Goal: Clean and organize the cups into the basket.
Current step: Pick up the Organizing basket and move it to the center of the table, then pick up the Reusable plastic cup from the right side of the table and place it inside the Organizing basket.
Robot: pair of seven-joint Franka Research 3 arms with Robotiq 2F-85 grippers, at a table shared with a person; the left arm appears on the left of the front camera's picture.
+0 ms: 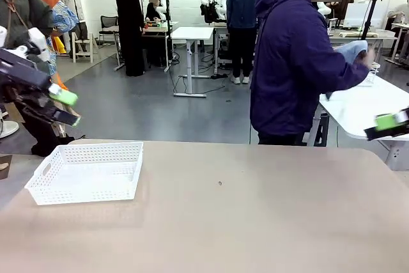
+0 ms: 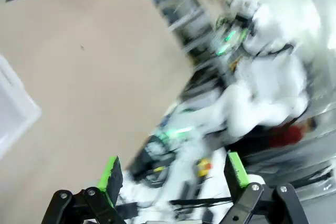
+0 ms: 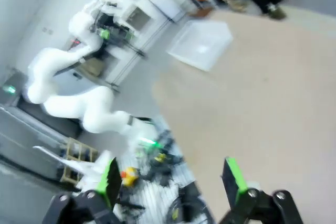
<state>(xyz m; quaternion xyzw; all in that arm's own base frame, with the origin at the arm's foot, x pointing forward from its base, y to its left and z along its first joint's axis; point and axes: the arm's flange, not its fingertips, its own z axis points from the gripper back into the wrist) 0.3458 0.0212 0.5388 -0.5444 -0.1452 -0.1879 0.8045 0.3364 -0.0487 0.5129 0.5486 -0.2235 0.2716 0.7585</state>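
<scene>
Tan and matte, the counter (image 1: pixel 255 222) spreads in a broad open stretch between the two hands, marked by one small dark speck (image 1: pixel 220 183) near its middle. The left hand (image 1: pixel 70 109) hangs raised over the counter's far left end, its green-padded fingers standing well apart with nothing between them; its own wrist view shows the same wide gap (image 2: pixel 173 166). Below that hand and a little toward the middle sits the white lattice basket (image 1: pixel 86 172), upright, close to the counter's far left corner and set slightly askew to the edges. In the left wrist view a blurred corner of it shows at the side (image 2: pixel 13 114).

The right hand (image 1: pixel 391 126) pokes in at the far right end, raised above the counter's rounded corner, well apart from the basket. Its fingers also stand wide apart and hold nothing (image 3: pixel 170 174); from it the basket (image 3: pixel 202 45) lies far across the counter.

Beyond the far edge, nearer the right hand, a person (image 1: pixel 291 62) in a purple jacket stands turned toward a white table (image 1: pixel 358 110), holding a pale blue cloth (image 1: pixel 353 51). Grey floor (image 1: pixel 160 113) opens behind.
</scene>
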